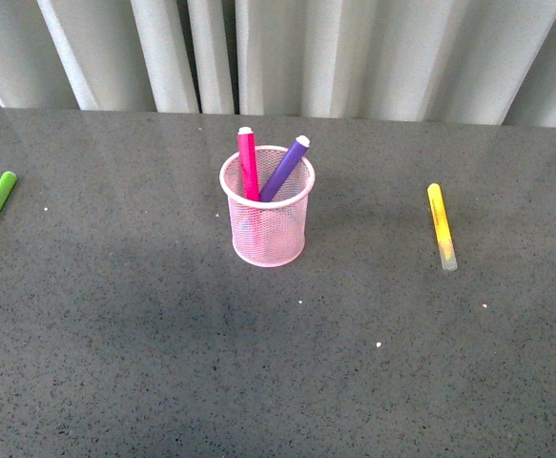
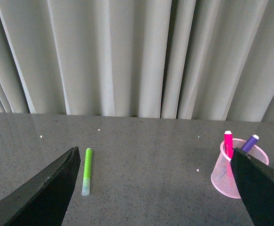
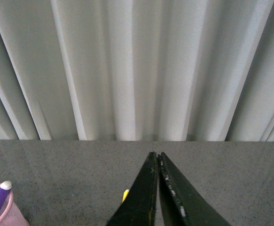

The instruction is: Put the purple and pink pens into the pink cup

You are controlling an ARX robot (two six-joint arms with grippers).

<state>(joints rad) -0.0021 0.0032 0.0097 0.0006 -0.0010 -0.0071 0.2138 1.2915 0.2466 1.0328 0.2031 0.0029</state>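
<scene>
Inside the pink cup [image 1: 269,229], pink pen [image 1: 248,164] and purple pen [image 1: 285,167] are standing; left gripper [image 2: 151,188] is gaping, right gripper [image 3: 158,162] is pressing closed (both empty), so I'd judge only retracting clear remains.

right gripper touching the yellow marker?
Apart. In the front view the yellow marker lies alone on the table, no gripper near it. The right wrist view shows the right gripper shut, holding nothing, the marker mostly hidden behind it.

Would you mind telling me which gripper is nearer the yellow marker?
Right. The shut right gripper has the yellow marker just beyond its fingers; the open left gripper faces the green marker, across the table.
</scene>
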